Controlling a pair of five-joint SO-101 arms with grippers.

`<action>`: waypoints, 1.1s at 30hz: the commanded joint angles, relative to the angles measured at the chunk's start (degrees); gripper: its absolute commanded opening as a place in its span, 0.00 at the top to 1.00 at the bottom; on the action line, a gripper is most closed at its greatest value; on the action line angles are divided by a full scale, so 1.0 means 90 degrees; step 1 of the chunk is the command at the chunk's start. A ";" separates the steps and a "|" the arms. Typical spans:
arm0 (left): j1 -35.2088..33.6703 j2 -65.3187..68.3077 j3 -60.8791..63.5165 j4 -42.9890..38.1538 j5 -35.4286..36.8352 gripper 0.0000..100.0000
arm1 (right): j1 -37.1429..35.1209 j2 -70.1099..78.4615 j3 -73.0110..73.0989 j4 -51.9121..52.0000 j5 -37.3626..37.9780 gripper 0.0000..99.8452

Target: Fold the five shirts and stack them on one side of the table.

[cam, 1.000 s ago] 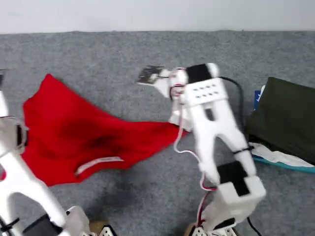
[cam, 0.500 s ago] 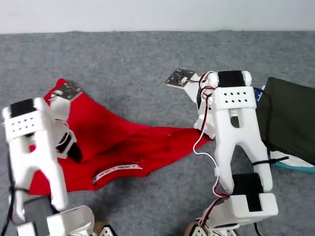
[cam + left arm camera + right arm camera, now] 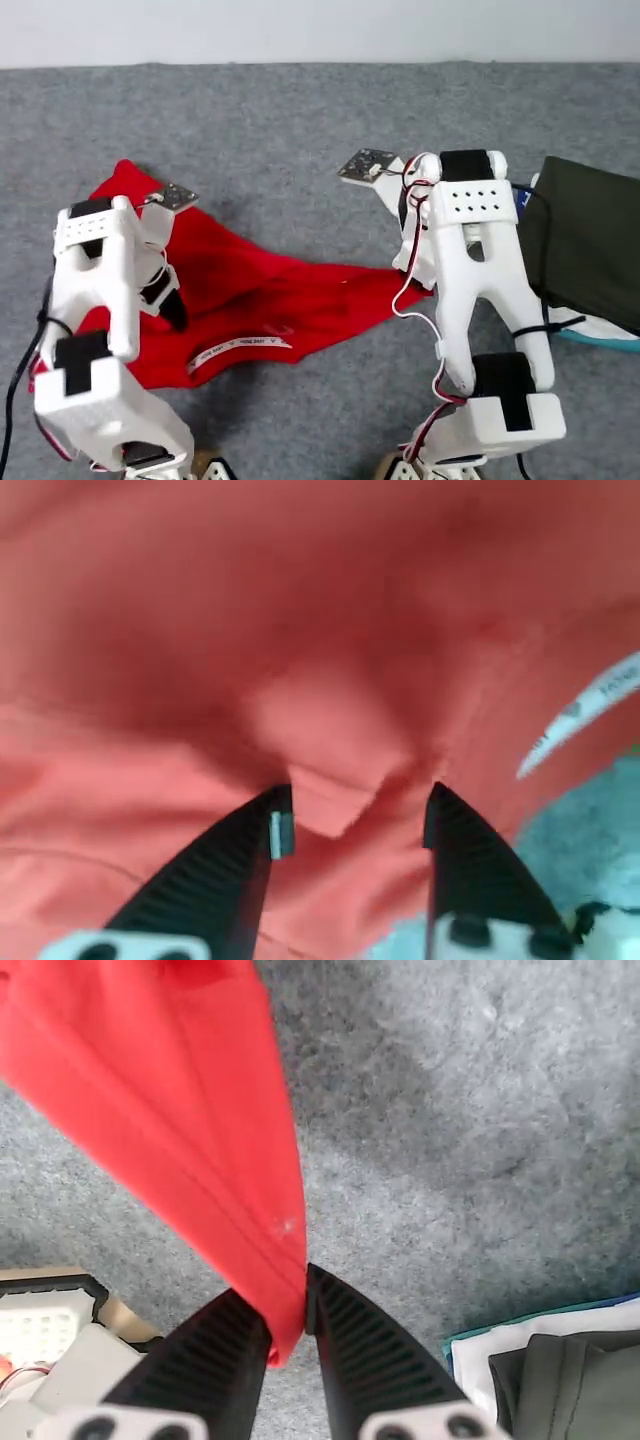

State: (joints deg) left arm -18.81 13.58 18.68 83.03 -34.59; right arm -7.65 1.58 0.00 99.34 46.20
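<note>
Right wrist view: shows right jaws clenched on a thin edge of the crumpled red cotton shirt [image 3: 170, 1090], well above the grey felt surface [image 3: 450, 1140]. Left wrist view: shows left jaws released, spread either side of a raised pucker of the same cloth, not gripping it. High view: places the shirt centre-left on the surface, bunched and unfolded, well apart from the folded dark green shirt [image 3: 585, 245] on the stack at the right edge.

Risks, as a judgement:
- Could lose the right-side pinch under any pull, with so little cloth in the grip.
- Could catch two layers on the left, or drag the bunch instead of spreading it.
- Could clip the stack, with the right arm just beside it.

For grip detail, go to the wrist views; hard to read from high, under the arm bodies. For overall lay, white neck label [image 3: 240, 348] and stack clearance, go to high.
</note>
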 commanded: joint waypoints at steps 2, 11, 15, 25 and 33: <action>0.0029 0.0498 -0.0581 -0.0186 0.0225 0.83 | 0.0073 -0.0386 -0.0059 -0.0034 -0.0068 0.99; 0.0029 0.1162 -0.1284 0.0098 0.0225 0.97 | 0.0122 -0.0425 -0.0068 -0.0034 -0.0039 0.99; 0.0029 0.1153 -0.1832 0.0830 0.0225 0.98 | 0.0181 -0.0425 -0.0098 -0.0034 -0.0039 0.99; 0.0098 0.0147 -0.3365 0.1954 0.0205 0.98 | 0.0464 -0.0435 -0.1016 0.0044 -0.0029 0.99; 0.0186 -0.0860 -0.3287 0.1954 0.0195 0.99 | 0.0454 -0.0415 -0.1338 0.0034 0.0088 0.99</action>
State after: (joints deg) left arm -17.14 10.24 -8.92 98.86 -33.01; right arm -4.75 1.58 -9.14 99.16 46.20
